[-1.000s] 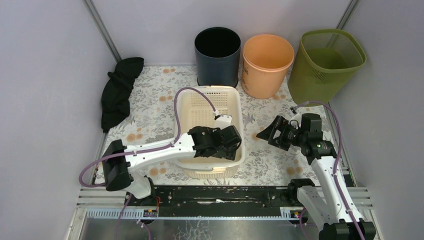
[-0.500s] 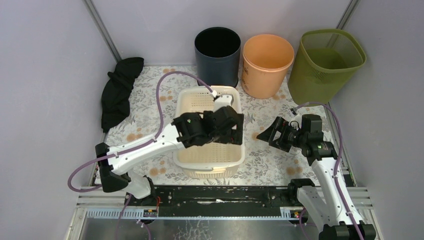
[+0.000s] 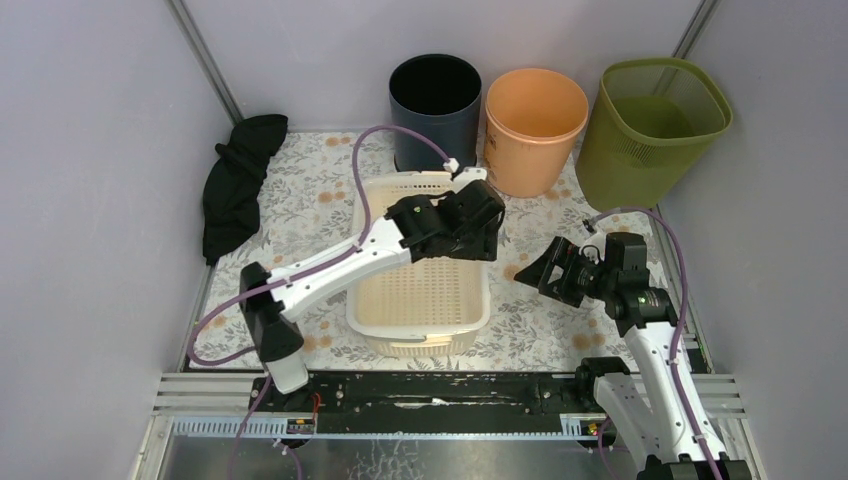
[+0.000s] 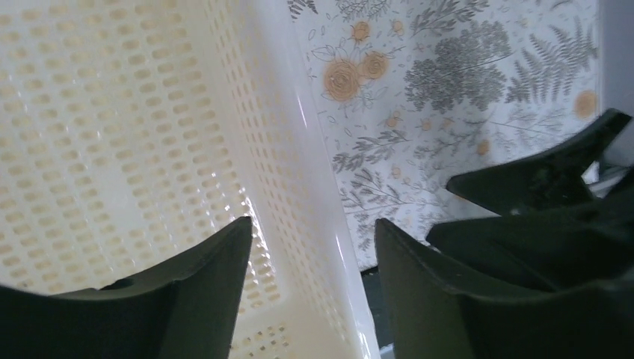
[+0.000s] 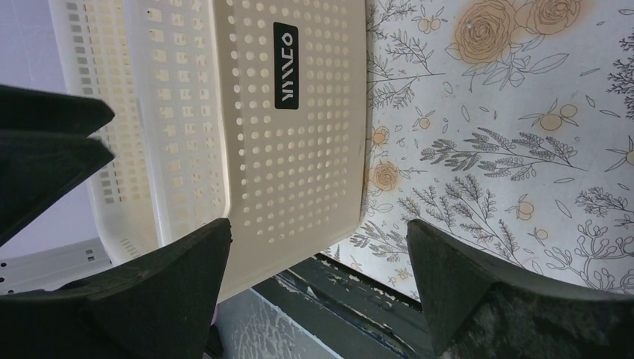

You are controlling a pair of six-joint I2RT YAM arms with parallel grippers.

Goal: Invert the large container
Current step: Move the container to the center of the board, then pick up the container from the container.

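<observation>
The large cream basket (image 3: 418, 342) was seen standing upright, mouth upward, in the middle of the flowered counter (image 3: 560, 330). The left end effector (image 4: 314, 224) was placed over the far part of the basket's right wall, with both fingers still above the basket's rim. The jaws were held apart, so nothing was gripped. The right end effector (image 5: 318, 223) was held just to the right of the basket, clear of it, with its jaws spread wide and pointed at the perforated side wall. Nothing was held in it. Behind the basket a dark bin (image 3: 435, 110), an orange bin (image 3: 535, 125) and a green mesh bin (image 3: 650, 130) were lined up along the back wall. A black cloth (image 3: 235, 185) was heaped at the left edge.
</observation>
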